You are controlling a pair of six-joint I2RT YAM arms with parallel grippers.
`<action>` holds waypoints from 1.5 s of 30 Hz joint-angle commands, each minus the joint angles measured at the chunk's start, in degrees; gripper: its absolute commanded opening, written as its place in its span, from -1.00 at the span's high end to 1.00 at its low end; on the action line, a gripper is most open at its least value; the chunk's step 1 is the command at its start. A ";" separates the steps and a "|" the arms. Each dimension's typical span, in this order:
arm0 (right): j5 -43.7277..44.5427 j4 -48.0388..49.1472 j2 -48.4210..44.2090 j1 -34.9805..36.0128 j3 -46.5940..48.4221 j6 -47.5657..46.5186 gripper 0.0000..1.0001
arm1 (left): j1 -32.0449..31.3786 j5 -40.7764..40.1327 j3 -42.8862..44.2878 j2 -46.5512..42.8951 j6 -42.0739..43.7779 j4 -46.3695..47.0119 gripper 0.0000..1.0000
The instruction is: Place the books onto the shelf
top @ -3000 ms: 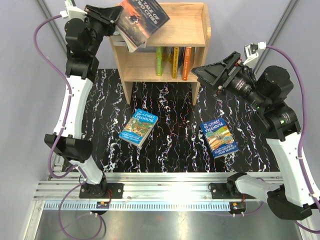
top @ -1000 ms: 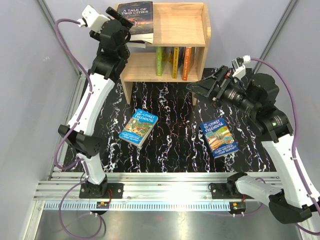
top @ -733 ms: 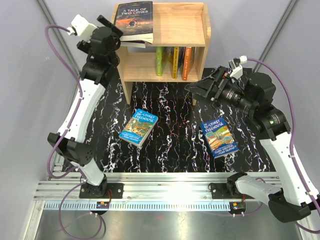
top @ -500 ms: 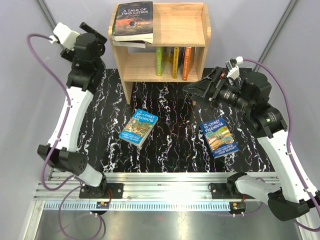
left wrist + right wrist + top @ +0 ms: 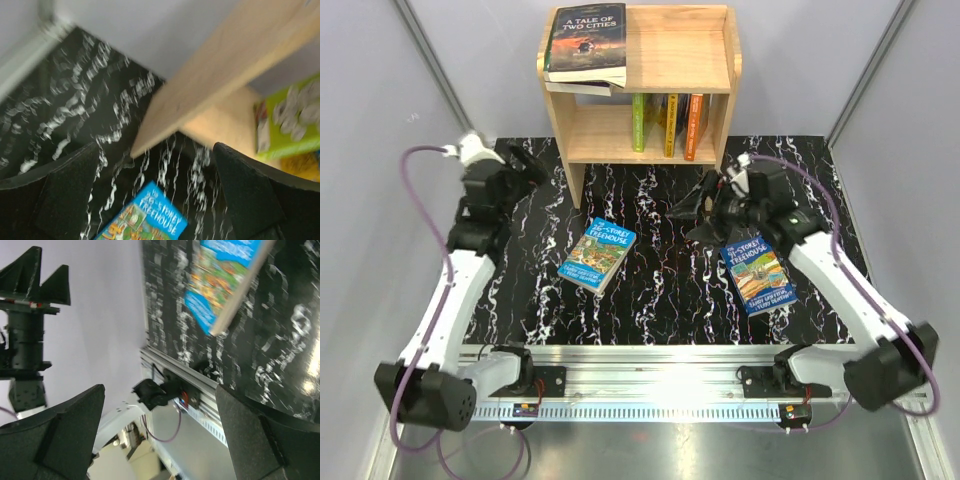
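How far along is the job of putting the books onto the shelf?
Done: a dark book lies on top of the shelf, and three books stand upright on its lower tier. In hand: nothing; the left gripper and the right gripper are open and empty. Left: the left blue book and the right blue book lie flat on the mat.

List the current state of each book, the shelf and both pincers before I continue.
A Tale of Two Cities: flat on the top board, left side.
shelf: upright, right side of the top board bare.
green, yellow and orange books: standing under the top board.
left Treehouse book: flat on the black mat, cover up.
right Treehouse book: flat on the mat, cover up.
left pincer: open, empty.
right pincer: open, empty.
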 commanded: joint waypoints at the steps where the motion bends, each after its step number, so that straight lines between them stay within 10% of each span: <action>1: -3.31 3.65 5.25 -0.06 -5.02 2.40 -0.99 | 0.21 20.25 -9.29 3.86 1.81 3.15 -0.97; 7: -2.71 11.05 19.39 2.74 -5.84 2.59 -1.00 | 0.65 42.13 -11.59 20.99 4.10 3.42 -0.97; 24: 3.88 16.94 52.54 10.57 10.07 6.63 -0.99 | 0.65 52.95 -12.47 40.09 10.95 5.53 -0.97; 45: 6.17 16.67 56.35 11.63 7.99 8.65 -1.00 | 1.00 23.51 -17.05 30.05 14.82 4.21 -0.97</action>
